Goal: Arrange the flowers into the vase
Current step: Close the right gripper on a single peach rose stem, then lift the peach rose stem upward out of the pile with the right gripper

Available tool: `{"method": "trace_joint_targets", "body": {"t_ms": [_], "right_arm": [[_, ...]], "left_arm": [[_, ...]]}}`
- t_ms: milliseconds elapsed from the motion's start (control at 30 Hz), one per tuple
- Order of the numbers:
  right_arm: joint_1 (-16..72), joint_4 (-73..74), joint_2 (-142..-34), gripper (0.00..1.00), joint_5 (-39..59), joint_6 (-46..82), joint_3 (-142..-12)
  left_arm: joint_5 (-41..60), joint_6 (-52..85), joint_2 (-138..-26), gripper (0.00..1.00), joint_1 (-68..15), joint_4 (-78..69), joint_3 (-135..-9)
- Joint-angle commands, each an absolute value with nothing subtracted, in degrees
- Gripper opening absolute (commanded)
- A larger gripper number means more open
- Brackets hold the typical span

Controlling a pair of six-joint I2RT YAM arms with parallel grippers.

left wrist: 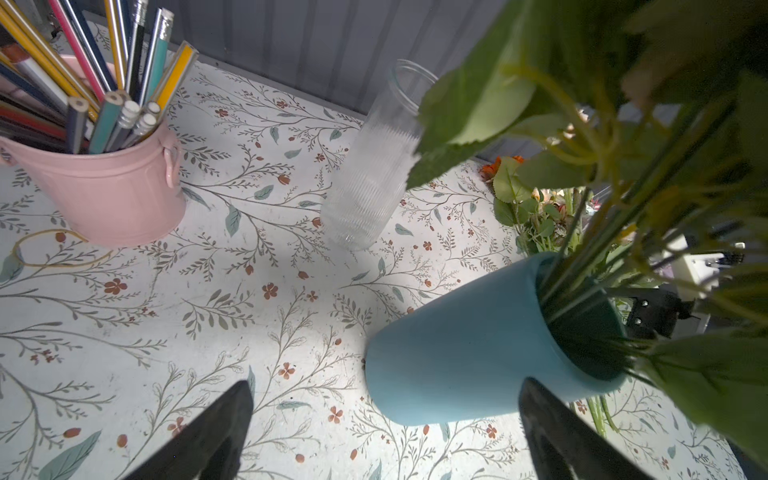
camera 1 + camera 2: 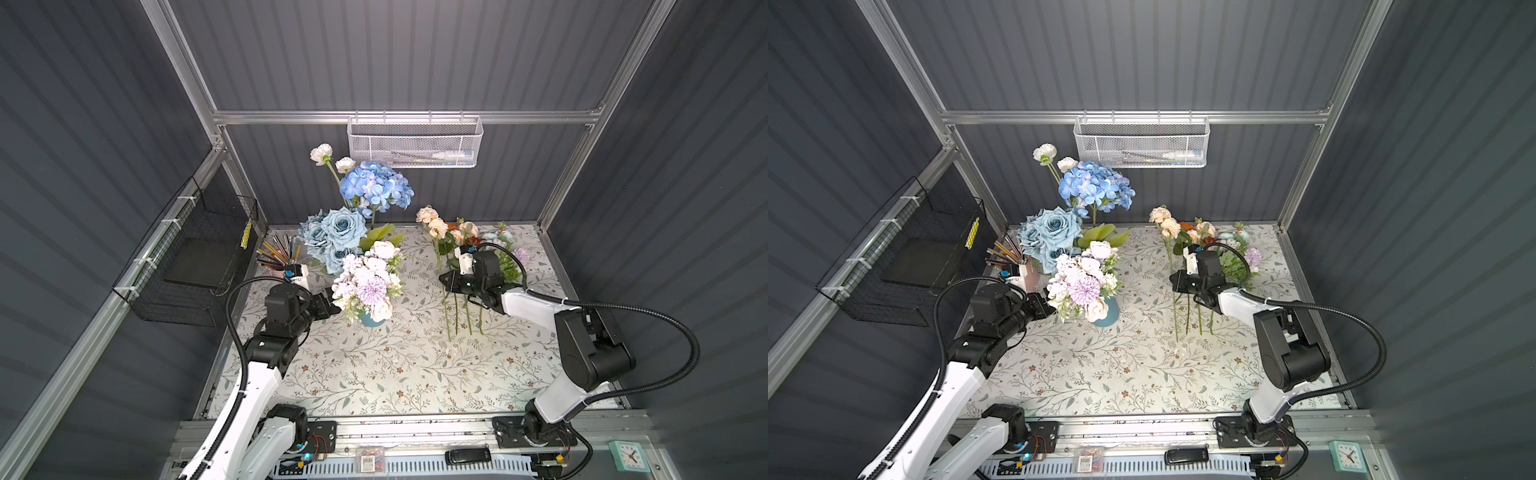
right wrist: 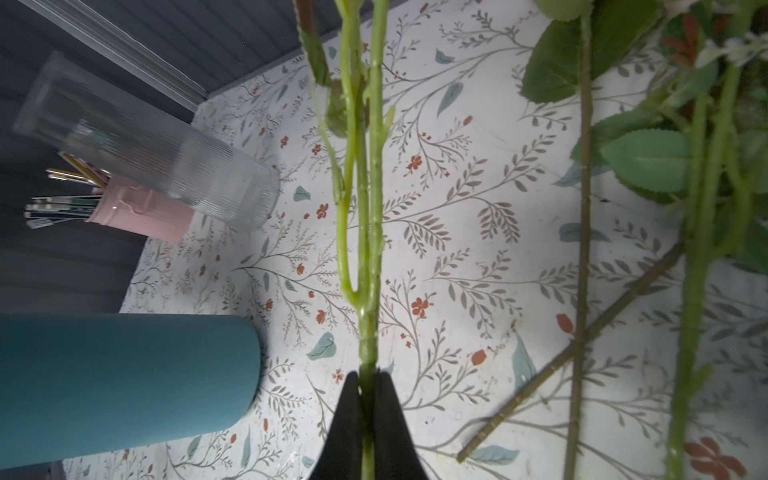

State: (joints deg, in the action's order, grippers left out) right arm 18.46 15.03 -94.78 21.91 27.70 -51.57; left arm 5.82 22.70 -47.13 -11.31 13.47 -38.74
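A teal vase (image 2: 371, 319) (image 1: 465, 353) (image 3: 124, 382) holds a bunch of cream and lilac flowers (image 2: 370, 276) (image 2: 1084, 278). Blue hydrangea (image 2: 376, 187) and dusty-blue roses (image 2: 338, 235) stand in it too, and behind it is an empty clear ribbed glass vase (image 1: 370, 174) (image 3: 166, 166). My left gripper (image 2: 332, 305) (image 1: 385, 382) is open just left of the teal vase, up near its flowers. My right gripper (image 2: 446, 284) (image 3: 368, 384) is shut on the forked green stem (image 3: 368, 249) of a peach-cream flower (image 2: 432, 222). Several loose flowers (image 2: 469, 235) (image 2: 1204, 232) lie beside it.
A pink bucket of pencils (image 2: 276, 257) (image 1: 112, 187) stands at the back left, with a rubber band (image 1: 50, 249) near it. A white mesh basket (image 2: 411, 141) hangs on the back wall and a black wire basket (image 2: 187, 266) on the left wall. Loose stems (image 2: 467, 320) reach toward the front.
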Motion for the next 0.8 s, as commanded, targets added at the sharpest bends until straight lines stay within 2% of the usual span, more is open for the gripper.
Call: {"method": "trace_joint_targets", "body": {"t_ms": [0,100,233,367,767], "right_arm": [[18.18,23.59,-91.27,0.0,25.31,32.54,-50.58],[18.13,24.61,-88.43,0.0,25.12,34.21,-49.03],[18.13,24.89,-84.88,0.0,24.41,35.7,-47.44],[18.12,25.49,-82.02,0.0,24.78,37.3,-46.51],[20.59,28.27,-76.76,0.0,21.81,39.92,-44.42]], "left_arm": [[8.03,21.61,-45.83,1.0,-11.43,18.7,-39.11],[9.66,20.79,-45.48,1.0,-12.04,23.59,-40.14],[8.47,21.47,-45.12,1.0,-17.12,24.74,-39.74],[7.38,22.23,-45.43,1.0,-21.62,22.62,-38.47],[17.05,24.86,-47.37,1.0,-25.05,10.67,-38.83]]}}
